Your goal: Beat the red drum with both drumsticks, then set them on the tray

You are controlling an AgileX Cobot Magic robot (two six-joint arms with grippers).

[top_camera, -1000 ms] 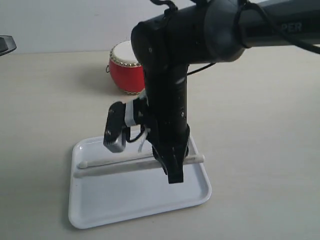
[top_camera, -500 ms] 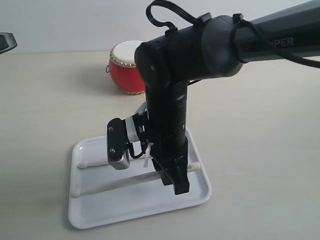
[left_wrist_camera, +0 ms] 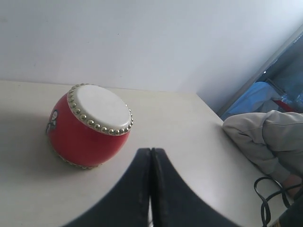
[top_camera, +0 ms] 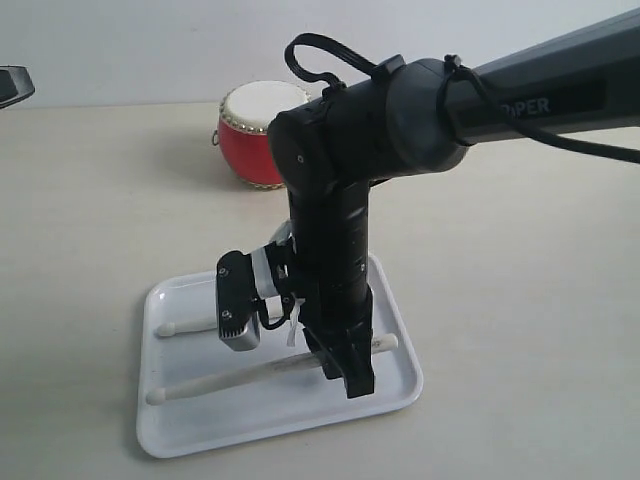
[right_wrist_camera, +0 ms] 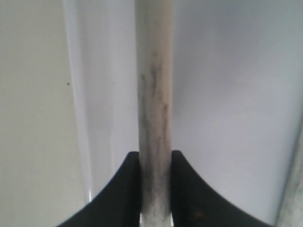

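Observation:
The white tray (top_camera: 270, 425) lies at the table's front. My right gripper (top_camera: 357, 380) points down into it, shut on one pale drumstick (top_camera: 230, 378) that runs low across the tray's front half. The right wrist view shows that stick (right_wrist_camera: 155, 94) pinched between the black jaws of the right gripper (right_wrist_camera: 155, 158), over the tray floor (right_wrist_camera: 227, 94). The other drumstick (top_camera: 185, 326) rests on the tray behind it, partly hidden by the wrist camera. The red drum (top_camera: 248, 135) stands at the back. My left gripper (left_wrist_camera: 151, 152) is shut and empty, well away from the red drum (left_wrist_camera: 90, 125).
The right arm (top_camera: 420, 110) reaches in from the upper right, above the tray. A dark part (top_camera: 12, 86) shows at the exterior view's left edge. Beyond the table edge in the left wrist view are a grey garment (left_wrist_camera: 265, 137) and a black cable (left_wrist_camera: 265, 201).
My right gripper has carried its drumstick forward and down, from beside the other stick to low over the tray's front half. The other stick and the drum have not moved.

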